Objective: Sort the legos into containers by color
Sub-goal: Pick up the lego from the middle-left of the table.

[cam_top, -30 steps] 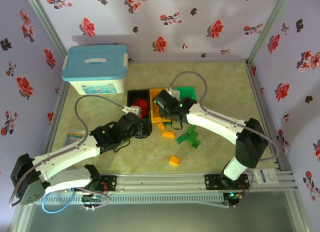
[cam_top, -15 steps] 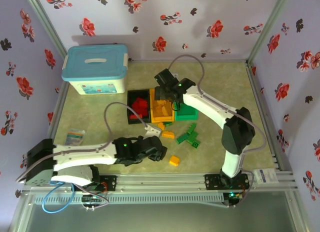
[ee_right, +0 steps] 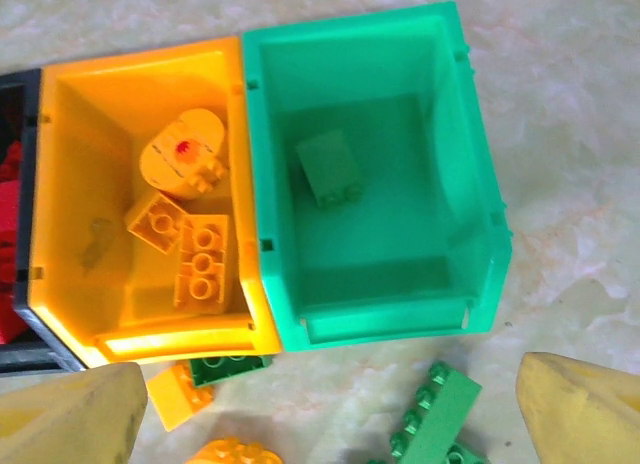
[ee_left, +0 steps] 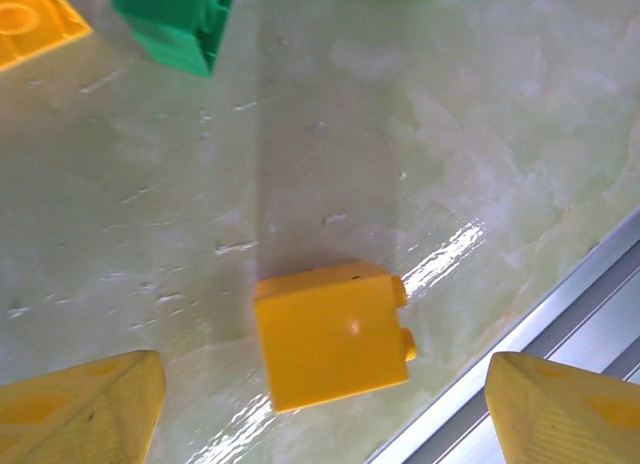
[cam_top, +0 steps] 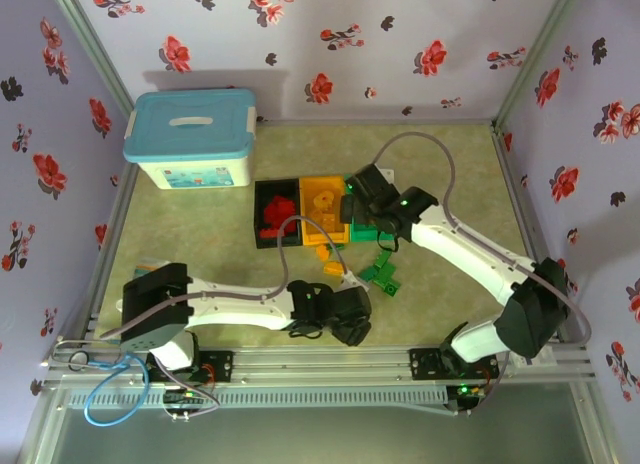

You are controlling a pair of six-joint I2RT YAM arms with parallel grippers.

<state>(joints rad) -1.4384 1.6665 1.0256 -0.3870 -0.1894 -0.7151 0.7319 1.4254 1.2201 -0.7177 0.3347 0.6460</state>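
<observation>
Legos lie partly sorted: red ones (cam_top: 275, 216) in the black bin (cam_top: 275, 183), several orange-yellow pieces (ee_right: 195, 254) in the orange bin (ee_right: 140, 69), and one green brick (ee_right: 328, 167) in the green bin (ee_right: 478, 184). The three bins stand touching in a row a little toward 12 o'clock from the middle of the tabletop (ee_left: 450, 134). Black is at the 9 o'clock end and green at the 3 o'clock end, so every colour has its drop close by.

My left gripper (ee_left: 322, 412) is low at the 6 o'clock edge with its jaws wide. One fingertip sits on each side of a yellow brick (ee_left: 330, 334), apart from it. The brick rests flat, its studs pointing sideways toward the aluminium rail (ee_left: 560, 324) just beside it. I judge the wide straddle leaves room to close squarely without catching that rail.

My right gripper (ee_right: 325, 424) hangs above the orange and green bins, jaws wide with nothing between them. I judge it is placed where a piece can fall straight in.

Loose green bricks (cam_top: 382, 275) and an orange brick (cam_top: 335, 271) lie at 6 o'clock of the bins, not yet sorted. My left side's next job, I judge, is closing on the yellow brick and carrying it to the orange bin.
</observation>
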